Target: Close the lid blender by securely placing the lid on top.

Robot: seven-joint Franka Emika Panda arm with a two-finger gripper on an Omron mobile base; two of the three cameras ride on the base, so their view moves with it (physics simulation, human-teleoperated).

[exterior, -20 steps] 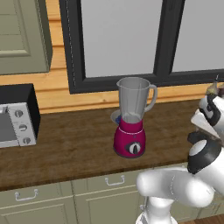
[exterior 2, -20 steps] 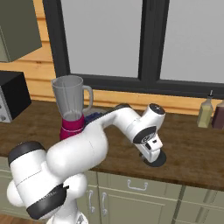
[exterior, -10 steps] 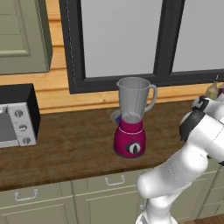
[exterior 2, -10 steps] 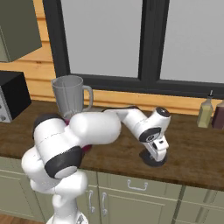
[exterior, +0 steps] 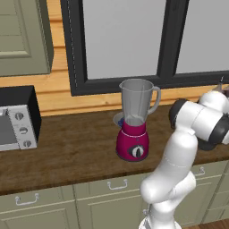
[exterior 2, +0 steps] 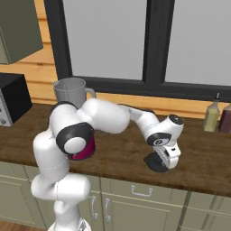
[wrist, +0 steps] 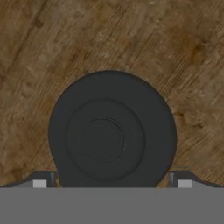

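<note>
The blender (exterior: pixel 133 121) stands on the wooden counter, a clear grey jar (exterior: pixel 137 100) with no cap on a magenta base (exterior: pixel 132 146). In the right base view my arm hides part of the jar (exterior 2: pixel 69 90). The lid (exterior 2: pixel 154 163), a dark round cap, lies flat on the counter well to the blender's right. My gripper (exterior 2: pixel 168 162) hangs right over it, pointing down. In the hand view the lid (wrist: pixel 112 130) is close below, and the gripper (wrist: pixel 112 182) is open with one fingertip (wrist: pixel 42 180) on each side of the cap.
A silver and black toaster oven (exterior: pixel 16 118) sits at the counter's left end. A pale blue-grey disc (exterior: pixel 118 119) lies behind the blender. Two bottles (exterior 2: pixel 211 114) stand by the wall at the far right. The counter's front edge (exterior 2: pixel 135 179) runs just below the lid.
The arm's elbow has swung towards the blender side and now stands in front of the jar. The hand has stayed over the lid and sunk slightly closer to it.
</note>
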